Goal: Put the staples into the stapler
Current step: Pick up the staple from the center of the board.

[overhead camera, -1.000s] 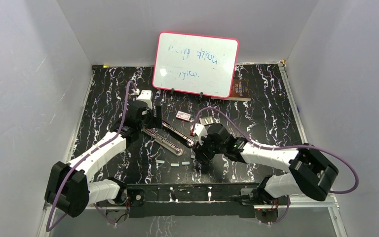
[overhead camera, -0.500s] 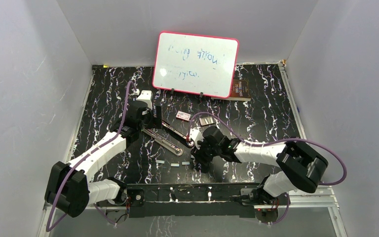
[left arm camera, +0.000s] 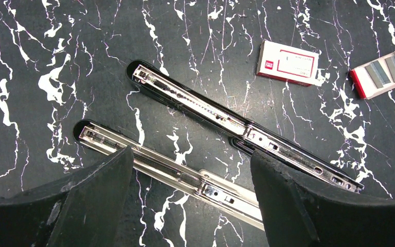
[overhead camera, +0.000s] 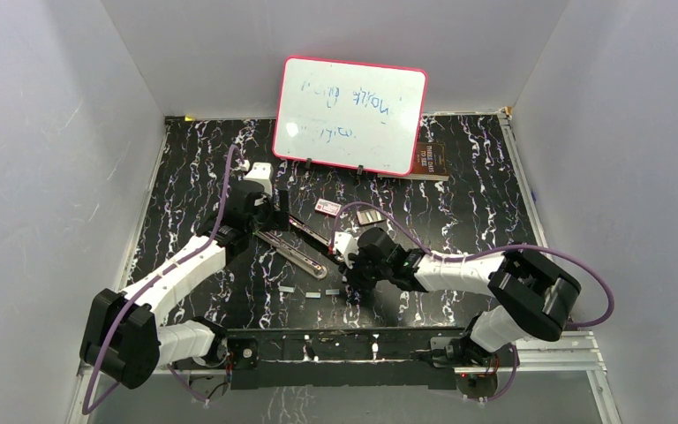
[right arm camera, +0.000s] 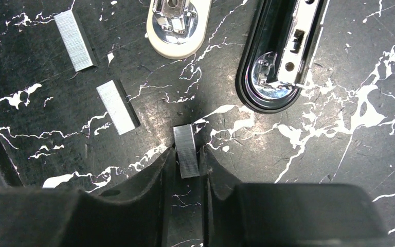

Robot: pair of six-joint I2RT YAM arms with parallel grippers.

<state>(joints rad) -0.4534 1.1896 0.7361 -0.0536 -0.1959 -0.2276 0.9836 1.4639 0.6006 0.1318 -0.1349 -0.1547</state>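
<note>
Jaws, left gripper (left arm camera: pixel 190 157): spread wide, hanging over the staplers (left arm camera: pixel 211 110), gripping nothing.
Jaws, right gripper (right arm camera: pixel 186 159): pinching one staple strip (right arm camera: pixel 186 149) that lies on the table (right arm camera: pixel 339 154), low centre of the right wrist view.
Two staplers: hinged open, one black and one cream, side by side, centre of the overhead view.
Second staple strip (right arm camera: pixel 117 107), third staple strip (right arm camera: pixel 74 40): upper left of the right wrist view, apart from the fingers.
White box with red label (left arm camera: pixel 288 63): upper right of the left wrist view, near an open tray of staples (left arm camera: pixel 383 72).

A pink-framed whiteboard (overhead camera: pixel 350 115) stands on the black marbled worktop (overhead camera: pixel 485 203); a red-labelled white box (left arm camera: pixel 288 63) lies near it.
</note>
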